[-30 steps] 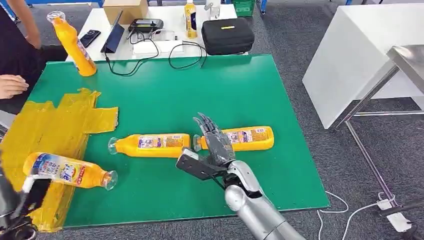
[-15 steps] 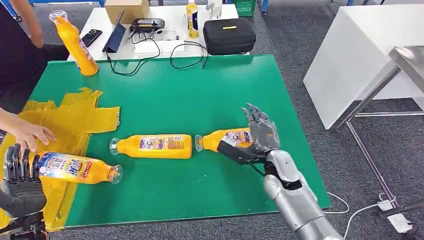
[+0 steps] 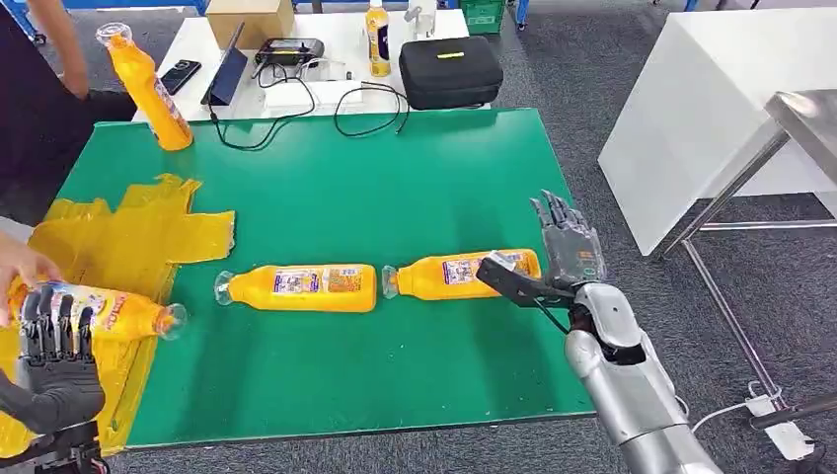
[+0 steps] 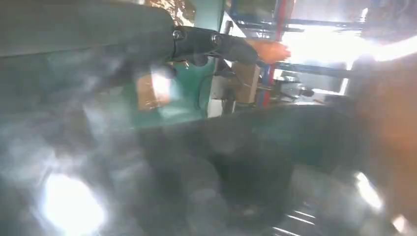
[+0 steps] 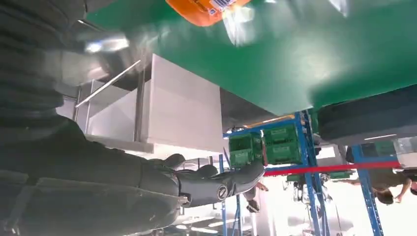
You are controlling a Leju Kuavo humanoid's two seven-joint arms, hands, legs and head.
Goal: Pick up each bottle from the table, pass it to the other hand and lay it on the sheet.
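Your right hand [image 3: 553, 265] has swung out to the base end of the nearer bottle [image 3: 460, 276] on the green worktop [image 3: 395, 188], fingers spread and holding nothing, while your empty left hand [image 3: 51, 355] sits beside the bottle on the yellow sheet [image 3: 128, 242], now being shifted by a person's hand [image 3: 22, 269], so the next pickup is only being approached.

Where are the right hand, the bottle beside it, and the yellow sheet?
right hand [image 3: 558, 259], head view, on the palm.
bottle by the hand [image 3: 456, 276], head view, on its label.
yellow sheet [image 3: 138, 237], head view, bare middle.

Grey carpet floor [image 3: 592, 69]; green-topped counter [image 3: 395, 178]; white table [image 3: 326, 39] behind it; white cabinet [image 3: 691, 118] and steel-frame table [image 3: 790, 128] at right.
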